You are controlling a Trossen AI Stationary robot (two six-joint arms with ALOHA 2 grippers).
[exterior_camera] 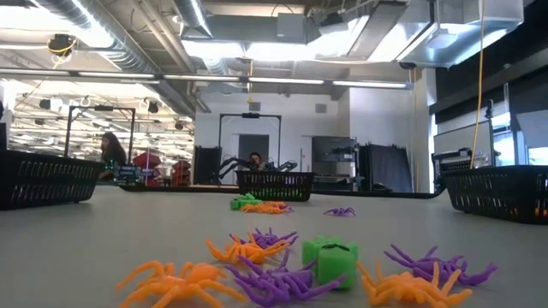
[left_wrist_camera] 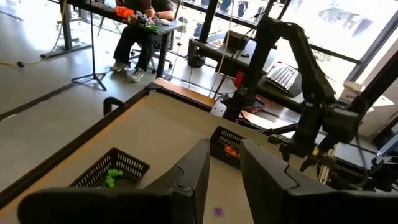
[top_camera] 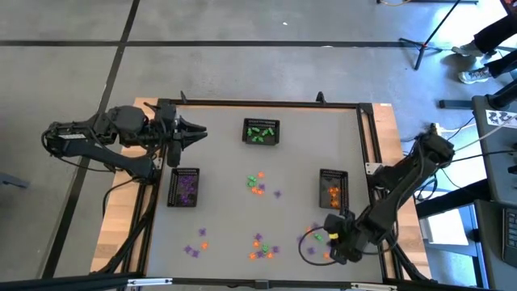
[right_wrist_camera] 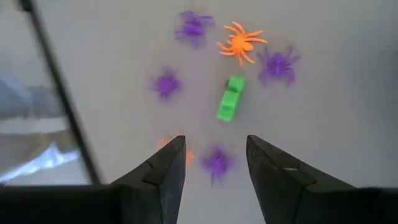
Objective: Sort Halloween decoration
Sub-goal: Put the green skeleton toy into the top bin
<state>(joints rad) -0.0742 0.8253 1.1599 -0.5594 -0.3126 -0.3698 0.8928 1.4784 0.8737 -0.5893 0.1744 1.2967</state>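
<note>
Purple, orange spiders [right_wrist_camera: 241, 43], green piece [right_wrist_camera: 231, 98], black baskets [top_camera: 262, 132].

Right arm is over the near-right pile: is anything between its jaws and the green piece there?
Nothing visible: the right gripper hangs open above the green piece; only loose purple spiders and bare table lie between.

Room: grey concrete floor [top_camera: 242, 24] crossed by dark seam lines | ceiling: exposed silver ducts [exterior_camera: 128, 34], bright strip lights [exterior_camera: 257, 47] | far wall: white, dark doorway [exterior_camera: 253, 145] | side: large windows [left_wrist_camera: 348, 25] | seated person [left_wrist_camera: 143, 25] at a small desk
</note>
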